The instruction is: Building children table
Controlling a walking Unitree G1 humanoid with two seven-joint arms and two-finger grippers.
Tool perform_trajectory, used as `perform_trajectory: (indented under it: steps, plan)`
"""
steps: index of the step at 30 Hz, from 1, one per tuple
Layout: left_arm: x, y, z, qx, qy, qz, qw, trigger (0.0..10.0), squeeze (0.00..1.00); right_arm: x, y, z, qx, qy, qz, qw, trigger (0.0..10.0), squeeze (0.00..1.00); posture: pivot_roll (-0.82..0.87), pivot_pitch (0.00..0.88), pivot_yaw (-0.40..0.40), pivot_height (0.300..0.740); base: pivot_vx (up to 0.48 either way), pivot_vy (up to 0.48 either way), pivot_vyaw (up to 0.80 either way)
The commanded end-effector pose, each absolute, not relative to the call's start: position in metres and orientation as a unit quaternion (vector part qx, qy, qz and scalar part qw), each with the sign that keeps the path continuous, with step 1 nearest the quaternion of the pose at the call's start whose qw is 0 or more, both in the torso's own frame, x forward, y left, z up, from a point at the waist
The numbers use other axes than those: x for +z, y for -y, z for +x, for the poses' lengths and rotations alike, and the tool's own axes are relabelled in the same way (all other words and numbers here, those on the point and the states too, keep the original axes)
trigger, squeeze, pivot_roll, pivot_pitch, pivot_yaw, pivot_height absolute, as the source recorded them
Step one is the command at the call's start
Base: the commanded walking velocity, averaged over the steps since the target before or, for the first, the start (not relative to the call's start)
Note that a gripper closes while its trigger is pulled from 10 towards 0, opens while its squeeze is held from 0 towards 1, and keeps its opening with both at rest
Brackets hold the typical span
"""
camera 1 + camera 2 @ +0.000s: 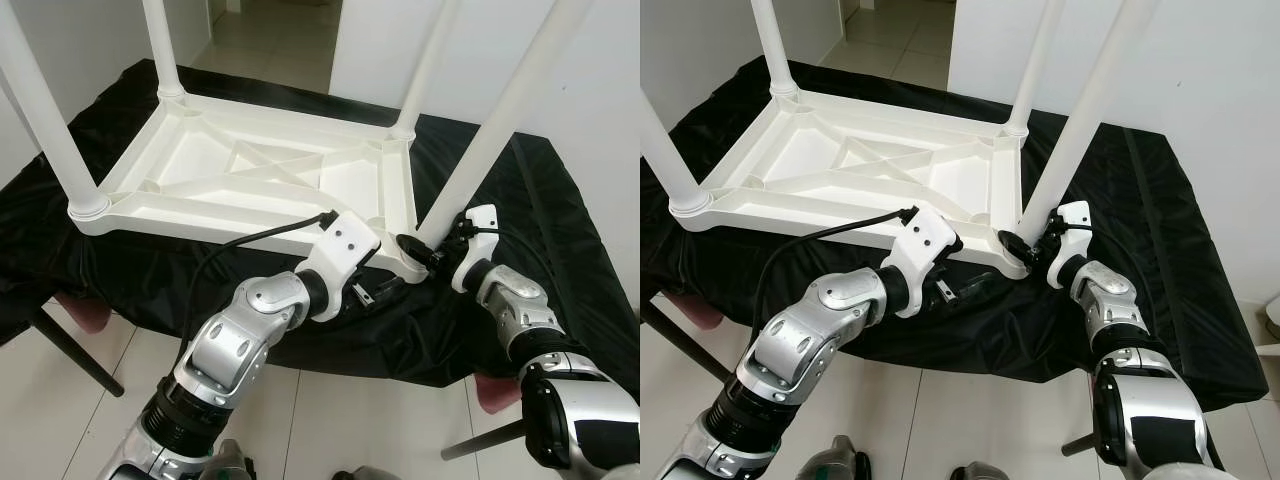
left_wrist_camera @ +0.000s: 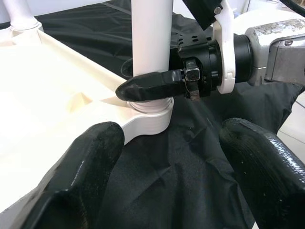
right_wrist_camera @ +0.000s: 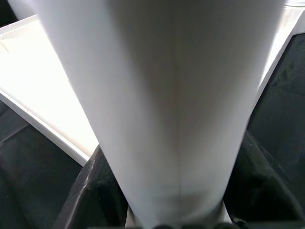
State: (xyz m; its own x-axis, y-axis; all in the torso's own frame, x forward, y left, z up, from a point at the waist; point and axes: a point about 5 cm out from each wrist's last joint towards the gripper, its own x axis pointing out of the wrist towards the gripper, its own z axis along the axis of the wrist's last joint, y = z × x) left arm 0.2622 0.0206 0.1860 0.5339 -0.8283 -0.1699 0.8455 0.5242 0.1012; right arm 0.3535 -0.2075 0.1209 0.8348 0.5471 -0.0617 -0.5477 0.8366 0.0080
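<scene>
Right gripper (image 1: 420, 247): your fingers clamp the near-right table leg (image 1: 500, 125) just above its socket.
Left gripper (image 1: 372, 290): fingers spread, probably touching nothing, just beside that corner.
Tabletop (image 1: 200, 165): upside down on black cloth (image 1: 560, 240).

A home room: pale tiled floor (image 1: 330, 400), white walls (image 1: 590, 90), open doorway (image 1: 270, 30).

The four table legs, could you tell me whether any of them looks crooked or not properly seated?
The near-right leg leans outward from its corner socket of the upturned white tabletop, but only about as much as the near-left one, so none stands out as crooked. The right gripper is closed around its base; the left gripper sits open nearby.
</scene>
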Motion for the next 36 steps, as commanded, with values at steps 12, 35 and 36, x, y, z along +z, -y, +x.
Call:
perform_trajectory:
  steps: [12,35,36]
  plan:
    - [0.187,-0.018,0.263,-0.479,-0.053,0.080,0.872,10.0,0.00,0.114,0.182,0.346,0.212,0.004,0.013,0.977,0.0,0.00,0.09,0.034,-0.066,0.740,0.000,0.000,0.00]
    - [0.187,-0.014,0.264,-0.484,-0.053,0.077,0.870,10.0,0.00,0.113,0.156,0.316,-0.101,0.007,0.047,0.994,0.0,0.00,0.07,0.035,-0.058,0.740,0.000,0.000,0.00]
    - [0.187,-0.014,0.264,-0.484,-0.053,0.077,0.870,10.0,0.00,0.113,0.156,0.316,-0.101,0.007,0.047,0.994,0.0,0.00,0.07,0.035,-0.058,0.740,0.000,0.000,0.00]
